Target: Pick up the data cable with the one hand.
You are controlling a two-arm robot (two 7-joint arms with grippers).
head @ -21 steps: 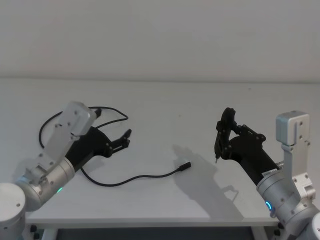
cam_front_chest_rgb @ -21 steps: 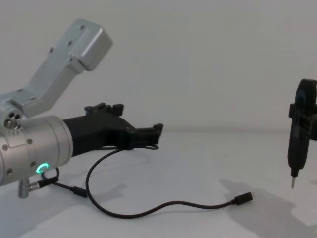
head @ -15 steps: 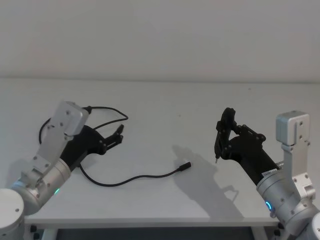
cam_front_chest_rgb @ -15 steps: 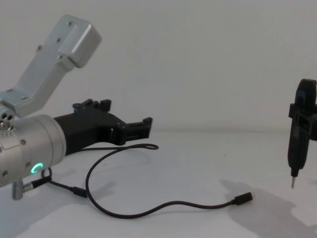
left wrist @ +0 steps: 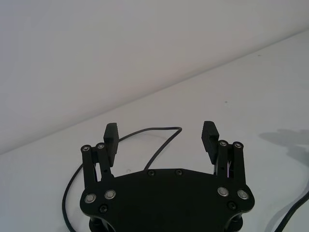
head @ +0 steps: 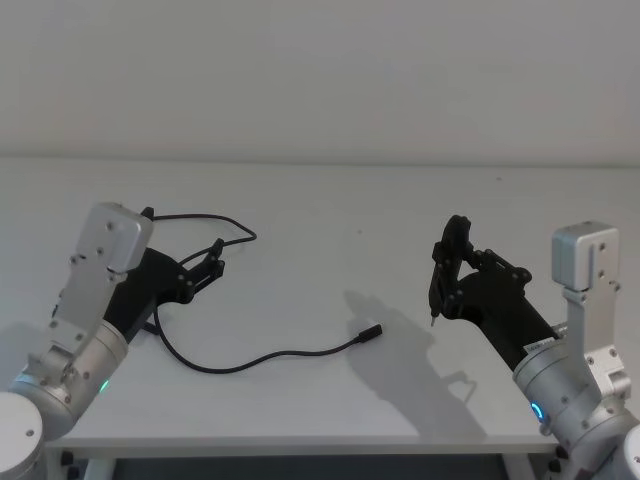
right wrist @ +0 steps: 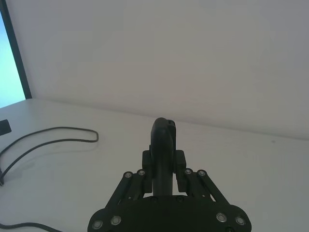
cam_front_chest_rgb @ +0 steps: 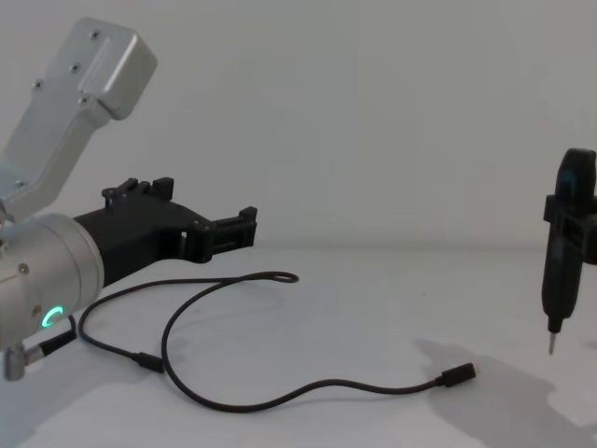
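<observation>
Now retreat step: my left gripper (head: 213, 258) spread wide, hovering above data cable (head: 270, 356) loop on table (head: 330, 215). Next: stay put, keep open. Right gripper (head: 447, 264) parked, clenching pin tool (head: 436, 296).

Robot test lab, by the look. Plain white desk (head: 300, 400) against a blank white wall (head: 320, 70), carrying a lone data cable (head: 270, 357). Silver left arm (head: 90, 300), green ring (cam_front_chest_rgb: 48, 317) glowing, and right arm (head: 585, 330) reach over it. Left hand (left wrist: 160, 129) spread wide; right hand (right wrist: 163, 159) clamped on a slim pin-tipped tool (cam_front_chest_rgb: 560, 271). Bright dark-framed panel (right wrist: 8, 58) off to one side: screen or window, can't tell.
</observation>
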